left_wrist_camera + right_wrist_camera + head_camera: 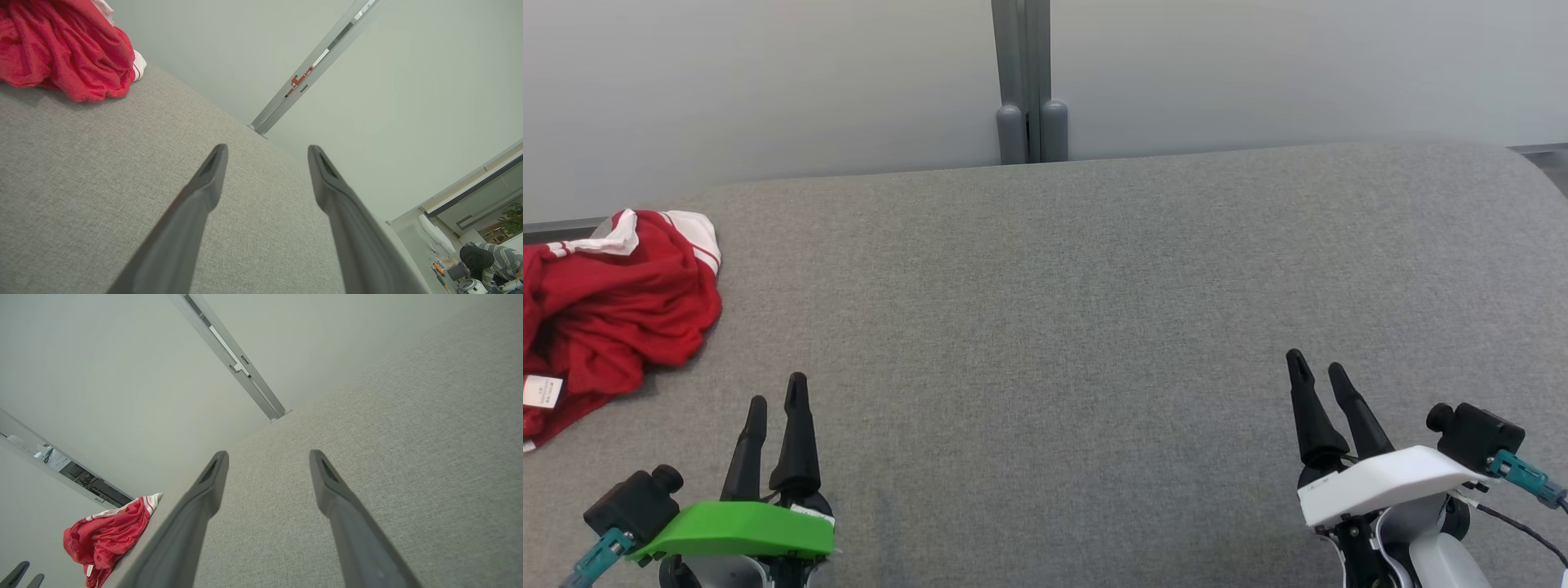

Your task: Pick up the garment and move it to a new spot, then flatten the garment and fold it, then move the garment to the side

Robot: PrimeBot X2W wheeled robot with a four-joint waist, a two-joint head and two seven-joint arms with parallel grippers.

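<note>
Head view, nearest, at 7 o'clock: left gripper point(778, 389) above a green wrist cover point(739, 527), two long dark fingers spread wide, gripping nothing. At 4 o'clock: right gripper point(1316, 362) above a white wrist cover point(1380, 482), fingers likewise spread wide, empty. Beneath both: broad grey woven-fabric surface point(1045, 327), rounded at its far corners. Further out, at 9 o'clock: crumpled red fabric garment point(613, 310) with white striped trim, heaped on the grey surface at its left edge, partly cut off by the frame. Small white label point(541, 390) on its near side. Near the left gripper, off toward that gripper's 10 o'clock, not touching it; well apart from the right gripper. Farthest, at 12 o'clock: pale grey wall panels point(768, 82), split by an upright grey metal post point(1023, 82). Left wrist view, far off at 4 o'clock: person in a striped top point(494, 261), small and dim.
</note>
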